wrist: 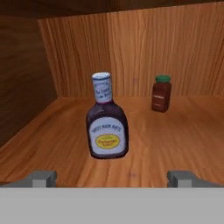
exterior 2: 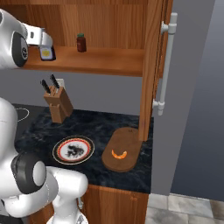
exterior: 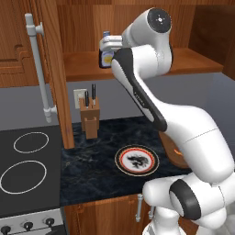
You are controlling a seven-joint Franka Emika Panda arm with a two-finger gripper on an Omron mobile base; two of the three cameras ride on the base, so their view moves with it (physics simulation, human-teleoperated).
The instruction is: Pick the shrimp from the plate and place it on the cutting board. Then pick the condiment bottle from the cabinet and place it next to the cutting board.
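The condiment bottle point(wrist: 107, 127), dark with a pale neck and a yellow-white label, stands upright on the cabinet shelf point(wrist: 175, 140). My gripper point(wrist: 113, 178) is open just in front of it, one fingertip point(wrist: 41, 178) on each side, touching nothing. From the base, the hand point(exterior: 110, 45) is up at the shelf beside the bottle point(exterior: 107, 56). The orange shrimp point(exterior 2: 119, 154) lies on the wooden cutting board point(exterior 2: 122, 140). The plate point(exterior 2: 89, 146) to the board's left holds nothing. In the left base view my arm covers most of the board point(exterior: 170, 148).
A squat red jar point(wrist: 161, 93) stands further back on the shelf to the right. A knife block point(exterior: 89, 117) stands on the dark counter below. The open cabinet door with its white bar handle point(exterior 2: 165, 65) hangs right of the board. A stove point(exterior: 30, 160) lies left.
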